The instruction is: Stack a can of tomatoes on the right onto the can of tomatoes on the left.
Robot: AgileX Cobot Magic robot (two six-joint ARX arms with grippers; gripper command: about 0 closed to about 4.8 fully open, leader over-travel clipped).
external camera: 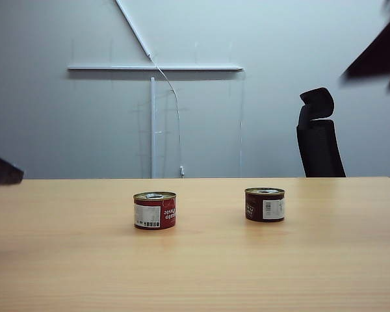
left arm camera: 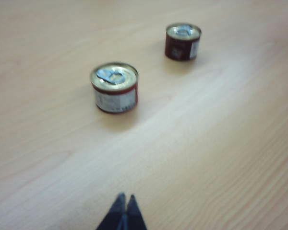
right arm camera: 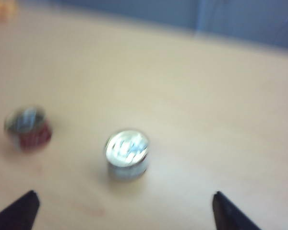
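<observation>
Bare table [external camera: 195, 273] fills the exterior foreground. Left can [external camera: 155, 210] and right can [external camera: 264, 204] stand upright mid-frame, well apart; nothing stacked yet. Right gripper [right arm camera: 125, 211] hangs up and to the right of the right can [right arm camera: 127, 153], fingers spread wide, empty. Left gripper [left arm camera: 123, 211] sits pinched closed, holding nothing, short of the left can [left arm camera: 115, 87]. Grasp, lift and placing all remain.

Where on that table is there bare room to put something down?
Nearly everywhere. Only the left tomato can and the right tomato can stand on the wooden table. Bare wood lies between them, in front of them and out to both side edges. The shut left gripper and open right gripper hang clear.
</observation>
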